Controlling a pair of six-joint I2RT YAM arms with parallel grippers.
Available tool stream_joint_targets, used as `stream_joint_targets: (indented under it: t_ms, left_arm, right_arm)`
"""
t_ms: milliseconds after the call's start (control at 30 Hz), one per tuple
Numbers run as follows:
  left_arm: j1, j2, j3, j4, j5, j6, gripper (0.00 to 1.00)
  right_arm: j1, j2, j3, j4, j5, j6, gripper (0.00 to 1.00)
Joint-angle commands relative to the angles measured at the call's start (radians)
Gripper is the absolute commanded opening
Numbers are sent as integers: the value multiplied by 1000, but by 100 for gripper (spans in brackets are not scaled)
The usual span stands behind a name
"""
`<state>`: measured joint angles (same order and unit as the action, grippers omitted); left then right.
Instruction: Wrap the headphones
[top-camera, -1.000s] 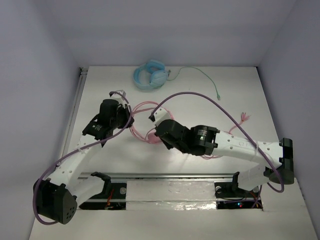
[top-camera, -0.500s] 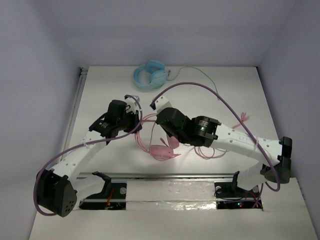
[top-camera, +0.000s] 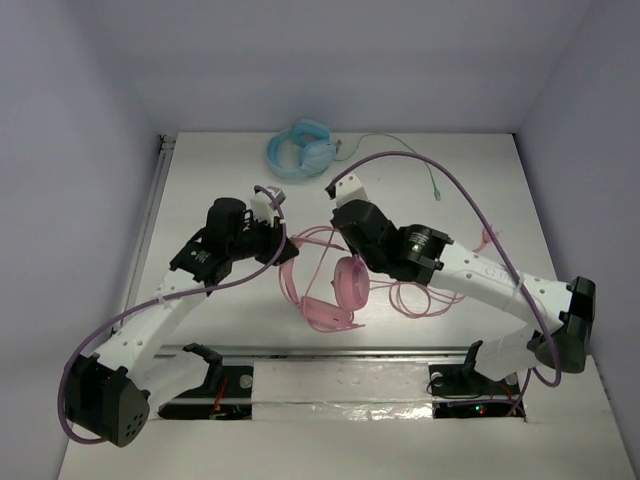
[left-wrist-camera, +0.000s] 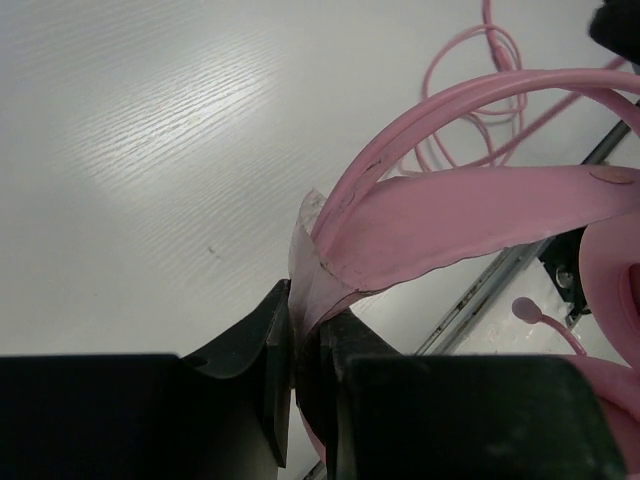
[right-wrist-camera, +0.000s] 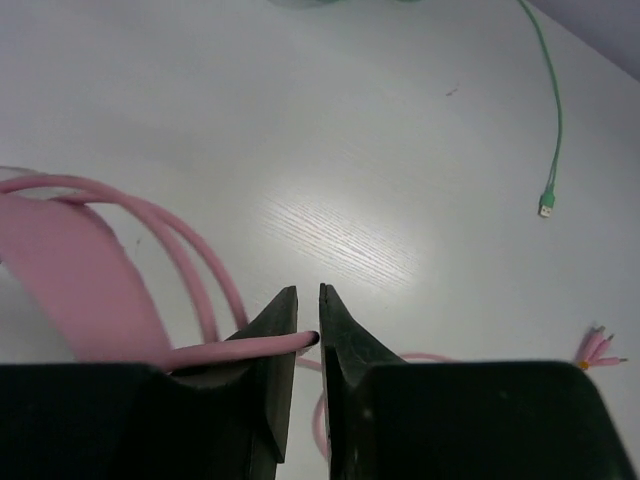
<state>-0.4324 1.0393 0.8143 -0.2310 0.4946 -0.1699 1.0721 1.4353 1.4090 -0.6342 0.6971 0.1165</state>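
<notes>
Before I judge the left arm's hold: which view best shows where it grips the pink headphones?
Left wrist: the left gripper pinches the headphones by the headband. Top external shows them small, that spot unclear; right wrist shows only band and cable.

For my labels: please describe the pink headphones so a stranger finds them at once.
Look at the middle of the white table. The pink headphones are there, headband pinched by the left hand. The other pair, at the far edge, is light blue with a green cable.
</notes>
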Motion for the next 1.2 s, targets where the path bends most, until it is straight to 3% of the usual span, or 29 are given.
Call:
stream_joint_targets:
  t_ms: [0, 300, 500, 767, 867, 1167]
  left_arm:
    - [-6, -59, 63, 101, 124, -71, 0]
    - [-6, -94, 75, 127, 121, -115, 0]
    - [-6, -117, 91, 186, 118, -170, 0]
    - [-6, -93, 198, 130, 65, -226, 0]
    - [-6, -96, 221, 113, 27, -237, 0]
    - [-6, -88, 338, 65, -80, -255, 0]
  right_arm:
    - [-40, -88, -53, 160, -34, 41, 21]
    - [-164, -320, -430, 672, -359, 176, 18]
    - [-184, -391, -565, 847, -528, 210, 20]
    - [-310, -391, -760, 1097, -778, 278, 46]
    - [-320, -366, -814, 1165, -803, 294, 51]
    - [-320, -290, -921, 1281, -780, 396, 50]
